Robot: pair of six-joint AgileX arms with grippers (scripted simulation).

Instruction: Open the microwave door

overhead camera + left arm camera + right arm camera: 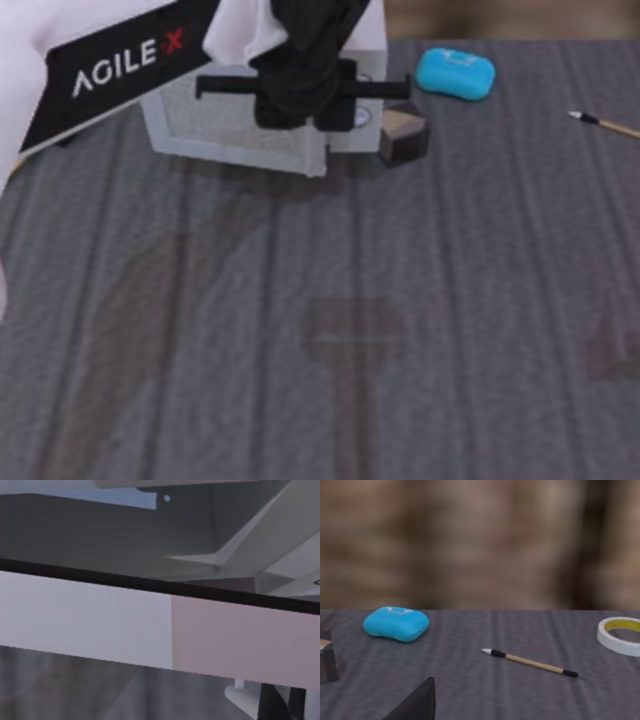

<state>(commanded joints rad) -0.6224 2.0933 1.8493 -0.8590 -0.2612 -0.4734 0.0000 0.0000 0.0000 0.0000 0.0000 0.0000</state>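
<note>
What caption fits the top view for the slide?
Left arm's gripper over the microwave at its door; a dark cube, blue soap and brush lie to its right.

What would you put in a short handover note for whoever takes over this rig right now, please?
Left gripper: over the microwave at the table's far left, at the door's front; its hold is hidden.
Right gripper: out of view, idle.
Microwave door: looks swung slightly out at its right edge, barely open.
Nearby: dark cube, blue soap, brush, tape roll.
Left: pull the door open.
</note>
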